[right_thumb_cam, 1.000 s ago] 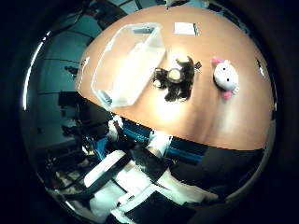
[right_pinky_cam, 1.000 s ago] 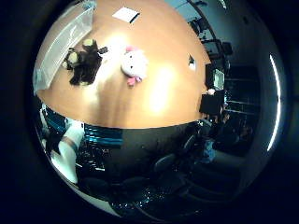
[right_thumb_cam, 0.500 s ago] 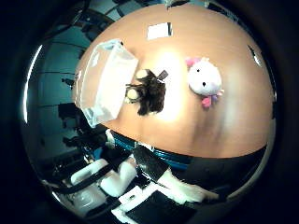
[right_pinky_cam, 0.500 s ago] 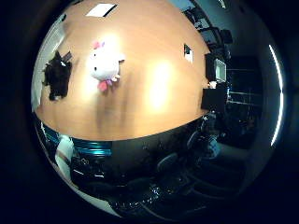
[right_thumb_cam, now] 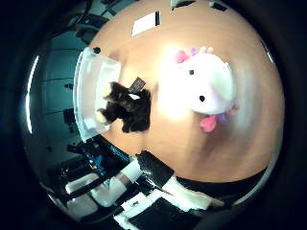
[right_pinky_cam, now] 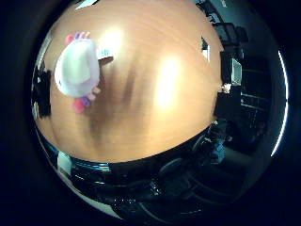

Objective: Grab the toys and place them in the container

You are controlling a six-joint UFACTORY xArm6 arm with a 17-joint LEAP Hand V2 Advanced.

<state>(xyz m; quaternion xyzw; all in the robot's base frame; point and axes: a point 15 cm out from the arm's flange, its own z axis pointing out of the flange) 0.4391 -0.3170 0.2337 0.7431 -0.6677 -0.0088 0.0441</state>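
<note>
Over the last second the white plush toy (right_thumb_cam: 207,86) had grown large in both palm views: the hand had descended toward it on the tabletop (right_pinky_cam: 155,94). The dark plush toy (right_thumb_cam: 127,108) lay beside the clear container (right_thumb_cam: 93,91). Finger state: cannot tell.

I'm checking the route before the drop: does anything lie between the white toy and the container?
Yes. The dark toy lies on the table between the white toy and the container, right beside the container's wall.
</note>
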